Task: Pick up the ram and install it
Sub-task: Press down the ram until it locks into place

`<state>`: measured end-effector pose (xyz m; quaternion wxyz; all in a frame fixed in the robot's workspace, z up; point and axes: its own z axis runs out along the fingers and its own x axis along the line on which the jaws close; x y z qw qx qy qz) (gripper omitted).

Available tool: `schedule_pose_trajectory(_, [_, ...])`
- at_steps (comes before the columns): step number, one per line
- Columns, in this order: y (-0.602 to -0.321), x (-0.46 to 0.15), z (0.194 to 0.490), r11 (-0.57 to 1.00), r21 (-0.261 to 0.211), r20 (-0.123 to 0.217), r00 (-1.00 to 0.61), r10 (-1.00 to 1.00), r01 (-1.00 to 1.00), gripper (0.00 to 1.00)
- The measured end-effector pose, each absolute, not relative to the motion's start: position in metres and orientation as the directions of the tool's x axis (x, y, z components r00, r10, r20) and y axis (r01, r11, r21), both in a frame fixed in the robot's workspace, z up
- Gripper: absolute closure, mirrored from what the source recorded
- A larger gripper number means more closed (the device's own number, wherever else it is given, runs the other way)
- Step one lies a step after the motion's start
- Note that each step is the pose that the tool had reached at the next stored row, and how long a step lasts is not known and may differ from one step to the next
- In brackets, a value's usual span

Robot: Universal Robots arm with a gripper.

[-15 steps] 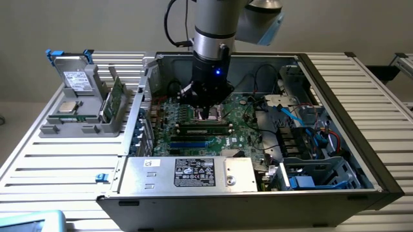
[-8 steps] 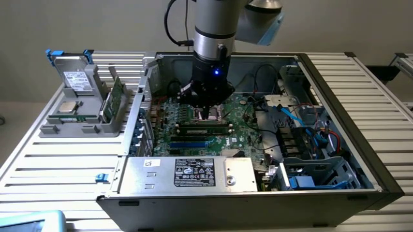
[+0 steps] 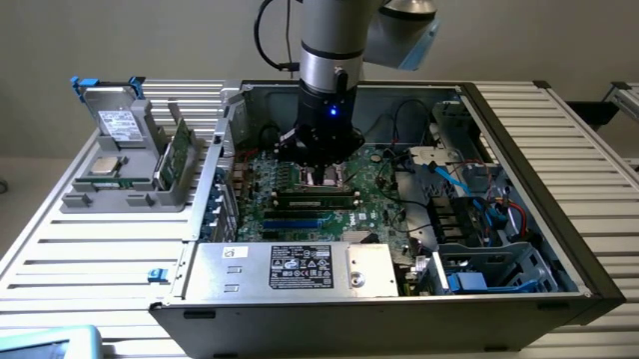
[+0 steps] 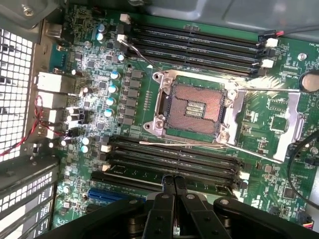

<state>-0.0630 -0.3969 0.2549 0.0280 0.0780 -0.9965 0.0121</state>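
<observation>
**Claw closed over the memory stick in its slot**

Black two-fingered gripper (image 4: 173,179) sits right up against the wrist camera. Its fingers are pressed together with only a seam between them and nothing clamped. The tips are at, or just above, the top edge of the ram (image 4: 144,174), a long thin green circuit-board stick. It lies in one of the dark slots beside the bare silver-framed processor socket (image 4: 194,107).

From the exterior view, the arm stands straight down into the open grey computer case (image 3: 559,247), the gripper (image 3: 317,170) just above the ram (image 3: 317,200).

I'd judge the stick light, stiff and easily cracked if flexed. It is best held by its long edges near the middle, off the chips and contacts, with any push straight down.
</observation>
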Motion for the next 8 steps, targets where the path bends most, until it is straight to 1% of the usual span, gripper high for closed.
schedule_pose_trajectory(8, [-0.397,-0.063,0.2549,0.992,-0.065,0.047,-0.994,-0.102,-0.105,0.89])
